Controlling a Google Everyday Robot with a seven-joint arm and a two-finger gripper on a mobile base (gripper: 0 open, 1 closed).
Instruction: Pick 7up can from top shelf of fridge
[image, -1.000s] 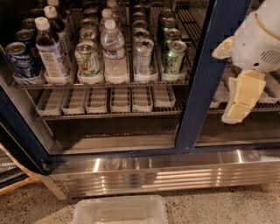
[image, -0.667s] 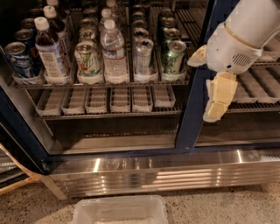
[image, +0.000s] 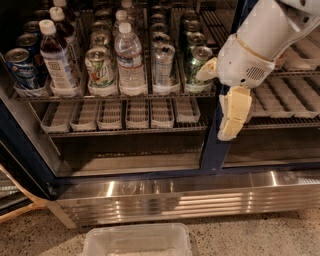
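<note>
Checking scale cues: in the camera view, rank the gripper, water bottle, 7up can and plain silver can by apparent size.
1. Gripper, hanging in front of the blue door frame; probably nearer the camera, so unsure.
2. Water bottle.
3. 7up can and plain silver can look alike; not ranked.

- You see the 7up can (image: 100, 69): silvery-white with green lettering.
- Your fridge (image: 212, 150) has dark blue frames and a ribbed steel base.
- Your gripper (image: 231, 117), cream-yellow, hangs before the blue frame.
</note>
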